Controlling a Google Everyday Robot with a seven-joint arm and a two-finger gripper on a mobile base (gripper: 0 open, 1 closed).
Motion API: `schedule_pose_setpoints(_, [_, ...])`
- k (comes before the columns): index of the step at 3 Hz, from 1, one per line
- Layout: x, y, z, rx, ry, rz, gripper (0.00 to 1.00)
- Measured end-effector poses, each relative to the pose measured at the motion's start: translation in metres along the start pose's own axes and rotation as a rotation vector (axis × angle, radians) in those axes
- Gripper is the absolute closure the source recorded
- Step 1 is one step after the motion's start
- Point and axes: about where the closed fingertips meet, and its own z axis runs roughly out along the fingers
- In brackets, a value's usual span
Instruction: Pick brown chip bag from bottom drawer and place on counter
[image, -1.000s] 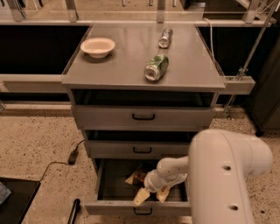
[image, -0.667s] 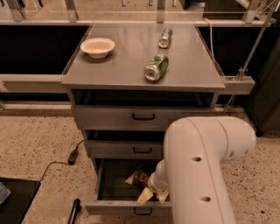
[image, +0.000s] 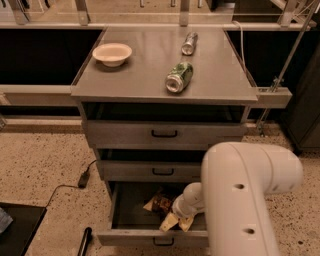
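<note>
Since the bottom drawer is pulled out well past the two above it, there's access from overhead, & the arm comes in from the front right w/ its wrist angled down-left. The gripper is inside that drawer, right on the brown chip bag. It's open, not clenched on the bag.

The bag lies on the drawer floor, near the centre. Its dark middle is toward the back & the gripper's tan fingers poke out beside it, near the front panel. My read: the step in hand is the grasp, lift not yet done.

The desk carries a pale bowl back-left, a green can on its side mid, & a silver can further back. The bare front-left or right patch is prob. best for the drop. A crinkly bag could slip, or snag under the middle drawer's lip, so IMO draw it outward before raising.
</note>
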Motion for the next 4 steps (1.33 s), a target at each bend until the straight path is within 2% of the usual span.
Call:
schedule_pose_setpoints(1, [0.010,0.015,0.023,-0.135,-0.110,0.010,0.00])
schedule_pose_setpoints(2, [0.034,-0.008,0.019,-0.145,-0.181,0.085,0.00])
schedule_pose_setpoints(3, [0.039,-0.017,0.016,-0.129,-0.188,0.099,0.00])
schedule_pose_setpoints(4, [0.035,-0.027,0.029,-0.109,-0.198,0.103,0.00])
